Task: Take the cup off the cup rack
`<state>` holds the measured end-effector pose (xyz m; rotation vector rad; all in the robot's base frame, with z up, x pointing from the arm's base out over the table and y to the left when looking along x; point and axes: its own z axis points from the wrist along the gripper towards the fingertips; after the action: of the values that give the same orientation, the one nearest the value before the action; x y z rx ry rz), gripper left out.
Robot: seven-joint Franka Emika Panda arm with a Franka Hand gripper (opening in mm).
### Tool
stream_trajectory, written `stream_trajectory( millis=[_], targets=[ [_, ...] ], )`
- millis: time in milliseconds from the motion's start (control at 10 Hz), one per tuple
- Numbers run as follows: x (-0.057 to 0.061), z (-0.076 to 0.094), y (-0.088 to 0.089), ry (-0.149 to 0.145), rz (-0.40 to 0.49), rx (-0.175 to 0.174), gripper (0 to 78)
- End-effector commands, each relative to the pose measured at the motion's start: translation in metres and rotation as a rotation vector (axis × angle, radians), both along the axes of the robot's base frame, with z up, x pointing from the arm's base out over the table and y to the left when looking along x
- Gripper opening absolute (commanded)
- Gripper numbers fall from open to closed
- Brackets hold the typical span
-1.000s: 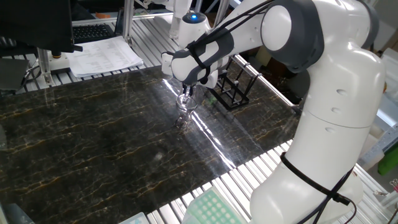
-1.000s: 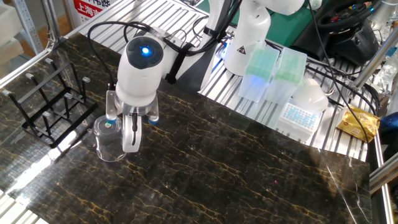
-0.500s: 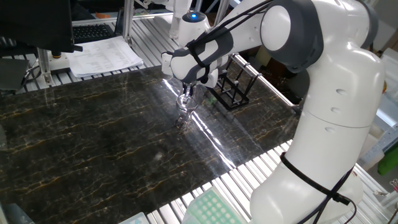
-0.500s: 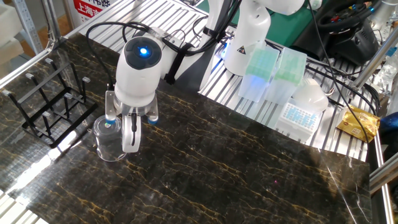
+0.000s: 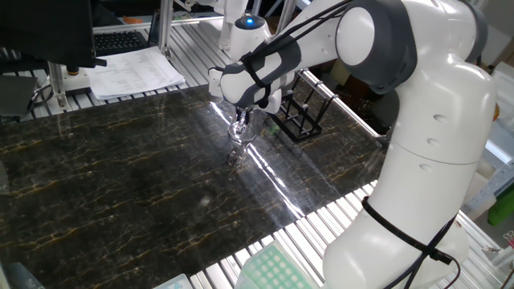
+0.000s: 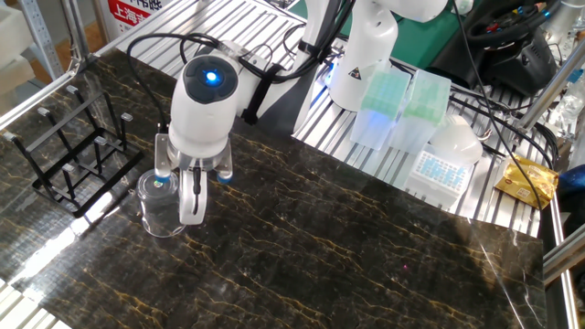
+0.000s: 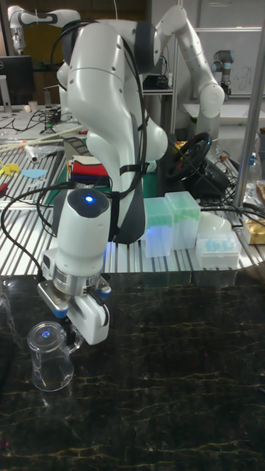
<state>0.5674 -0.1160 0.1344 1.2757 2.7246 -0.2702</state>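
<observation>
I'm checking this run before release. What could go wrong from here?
The cup stands upside down on the dark table, off the cup rack. The end effector grips its handle.
1. Lifting before opening fully may drag or tip the cup.
2. The rack stands close beside; a sideways retreat might knock it.

One clear cup (image 6: 161, 203), one black wire cup rack (image 6: 71, 158), one white robot arm (image 6: 204, 100) with one gripper (image 6: 176, 194), all on or over one dark marble table (image 6: 347, 247). Off the table edge: two pale green boxes (image 6: 405, 100) side by side, one tray of blue-tipped items (image 6: 439, 169), one yellow packet (image 6: 526, 180). One stack of papers (image 5: 136, 72) and one keyboard (image 5: 120, 40) beyond the far edge.
</observation>
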Motion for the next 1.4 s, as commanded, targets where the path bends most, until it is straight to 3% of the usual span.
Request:
stream_trajectory(
  millis=[100,1100,1200,1400],
  targets=[
    [0.0015,0.0005,-0.0006,-0.005,-0.01,-0.006,1.1],
    [0.0016,0.0002,-0.0007,0.0,-0.016,-0.011,1.1],
    [0.0016,0.0001,-0.0007,0.0,-0.017,-0.011,77.5],
    [0.0016,0.0001,-0.0007,0.0,-0.017,-0.011,77.5]
  ],
)
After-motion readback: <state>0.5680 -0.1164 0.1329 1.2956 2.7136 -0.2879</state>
